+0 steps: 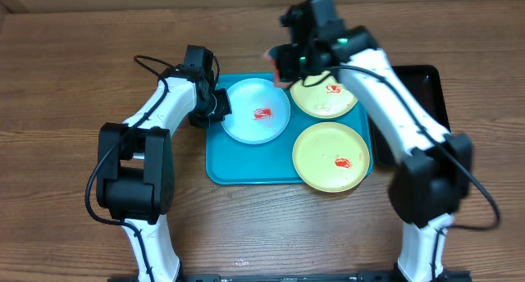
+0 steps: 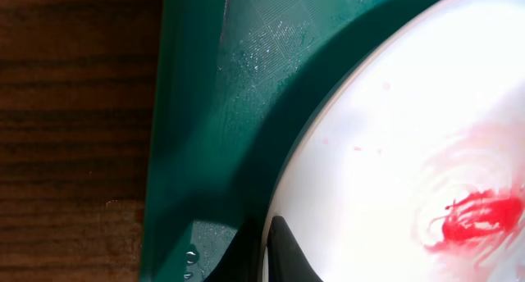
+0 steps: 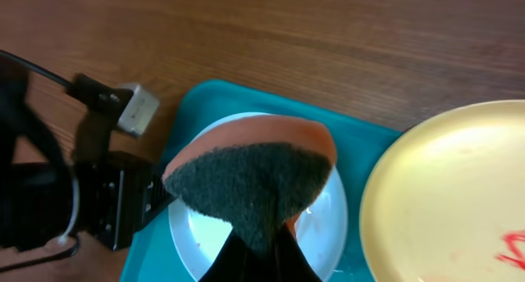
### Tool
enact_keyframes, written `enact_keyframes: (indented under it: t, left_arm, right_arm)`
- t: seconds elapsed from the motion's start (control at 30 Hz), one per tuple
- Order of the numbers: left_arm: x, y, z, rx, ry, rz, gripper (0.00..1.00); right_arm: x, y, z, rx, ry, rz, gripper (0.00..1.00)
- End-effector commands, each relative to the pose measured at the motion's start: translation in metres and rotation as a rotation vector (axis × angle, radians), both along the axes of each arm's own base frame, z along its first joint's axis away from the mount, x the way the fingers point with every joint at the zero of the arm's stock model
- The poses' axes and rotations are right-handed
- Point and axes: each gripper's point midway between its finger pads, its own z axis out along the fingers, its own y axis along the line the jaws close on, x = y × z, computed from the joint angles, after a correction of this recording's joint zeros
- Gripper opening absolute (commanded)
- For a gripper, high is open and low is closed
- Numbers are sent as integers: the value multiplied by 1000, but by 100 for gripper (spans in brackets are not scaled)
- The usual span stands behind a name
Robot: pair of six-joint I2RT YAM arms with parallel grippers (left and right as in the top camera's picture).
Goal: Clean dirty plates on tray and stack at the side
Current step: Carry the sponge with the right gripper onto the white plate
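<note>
The turquoise tray [image 1: 246, 166] holds three plates. The light-blue rimmed plate [image 1: 256, 111] lies at its left with a red smear. Two yellow-green plates lie at its right, one at the back [image 1: 324, 95] and one at the front [image 1: 330, 156], each with a red smear. My left gripper [image 1: 220, 104] is shut on the blue plate's left rim [image 2: 267, 249]; the plate [image 2: 394, 151] fills the right part of the left wrist view. My right gripper [image 1: 283, 62] is shut on an orange sponge with a dark scrub face [image 3: 250, 184], held above the blue plate [image 3: 324, 225].
A black tray [image 1: 426, 89] lies at the right, partly under my right arm. Bare wooden table lies left of the turquoise tray [image 2: 74, 134] and in front of it.
</note>
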Motion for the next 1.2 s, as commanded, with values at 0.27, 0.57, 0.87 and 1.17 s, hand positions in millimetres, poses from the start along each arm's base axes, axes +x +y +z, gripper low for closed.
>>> enact_keyframes:
  t: [0.27, 0.57, 0.87, 1.17]
  left_arm:
    - [-7, -1, -17, -1, 35, 9, 4]
    - [-4, -3, -16, -5, 22, 14, 4]
    - [1, -5, -15, -9, 1, 10, 4]
    - [1, -5, -15, -8, 1, 9, 4]
  right_arm:
    - [-2, 26, -122, -187, 136, 26, 4]
    - [-39, 36, -168, -253, 193, 215, 4]
    - [-72, 86, -168, -289, 101, 429, 4]
    - [-15, 28, -149, -298, 112, 190, 4]
